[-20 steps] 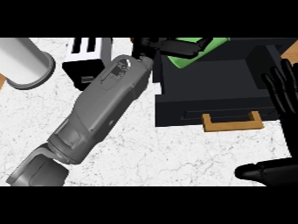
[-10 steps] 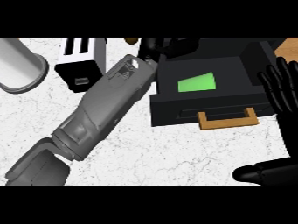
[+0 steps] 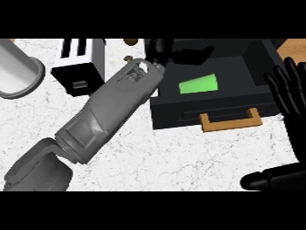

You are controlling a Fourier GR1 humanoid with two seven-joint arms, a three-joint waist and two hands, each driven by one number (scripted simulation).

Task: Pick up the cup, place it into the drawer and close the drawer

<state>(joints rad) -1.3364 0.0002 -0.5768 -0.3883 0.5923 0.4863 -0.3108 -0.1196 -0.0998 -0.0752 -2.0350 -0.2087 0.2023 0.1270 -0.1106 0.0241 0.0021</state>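
We find the green cup (image 3: 199, 84) lying inside the open black drawer (image 3: 175, 117), its long axis running left to right, right end slightly farther back; which end is the mouth, we cannot tell. The left hand (image 3: 162, 49) sits at the drawer's far-left corner, apart from the cup; released or clenched, we cannot tell. The right hand (image 3: 298, 92) rests open at the right.

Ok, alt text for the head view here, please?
A green cup lies inside an open black drawer with a tan handle, the left hand at the drawer's far left corner. The open right hand rests at the right edge; a white cylinder and a toaster stand to the left.
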